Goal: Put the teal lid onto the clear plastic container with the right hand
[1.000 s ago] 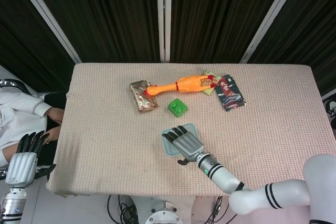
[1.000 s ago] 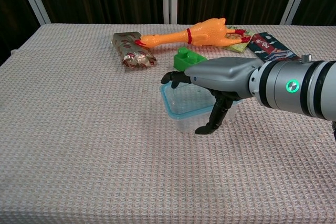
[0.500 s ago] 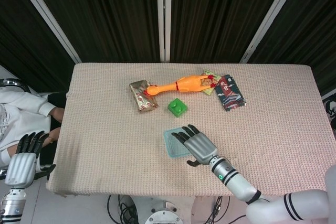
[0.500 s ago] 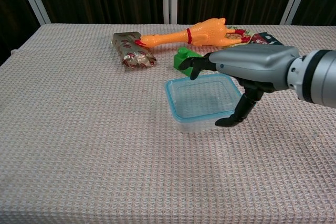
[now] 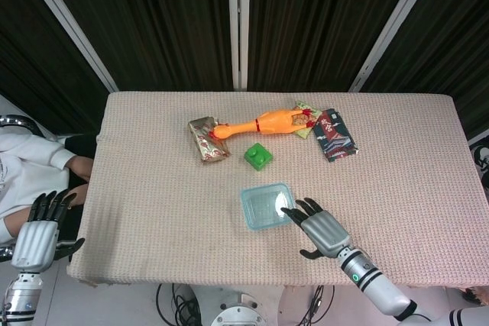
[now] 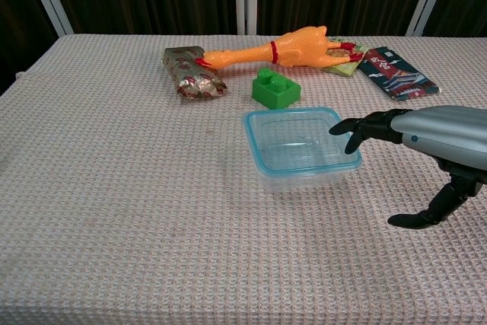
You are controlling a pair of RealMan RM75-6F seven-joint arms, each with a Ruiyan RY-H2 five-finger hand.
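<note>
- Right hand [image 5: 321, 230] [image 6: 434, 138]: empty, palm down, fingers spread and slightly curled, thumb hanging below. It hovers just right of the container, fingertips [image 6: 344, 129] reaching over its right rim.
- Left hand [image 5: 40, 227]: off the table's left edge, fingers pointing up and apart, holding nothing; seen only in the head view.
- Container [image 5: 266, 205] [image 6: 300, 148]: one, clear with a teal rim, sitting upright on the table [image 5: 153, 188] [image 6: 114, 188] near its front middle. The lid [image 6: 283, 113] appears to be seated on it, teal edge all round the top. It is close to square with rounded corners, so no clear long axis; its sides are turned slightly askew to the table edges.
- Green block [image 5: 258, 156] [image 6: 275, 87]: one, just behind the container, apart from it.
- Rubber chicken [image 5: 263, 123] [image 6: 281, 49]: one, lying lengthwise left to right behind the block, beak end toward the left.
- Wrapped packet [image 5: 208, 139] [image 6: 193, 72]: one, foil with red print, touching the chicken's beak end.
- Flat packets: two at the chicken's right end, a green one [image 5: 307, 129] [image 6: 341, 64] and a dark one [image 5: 335, 135] [image 6: 397, 74].
</note>
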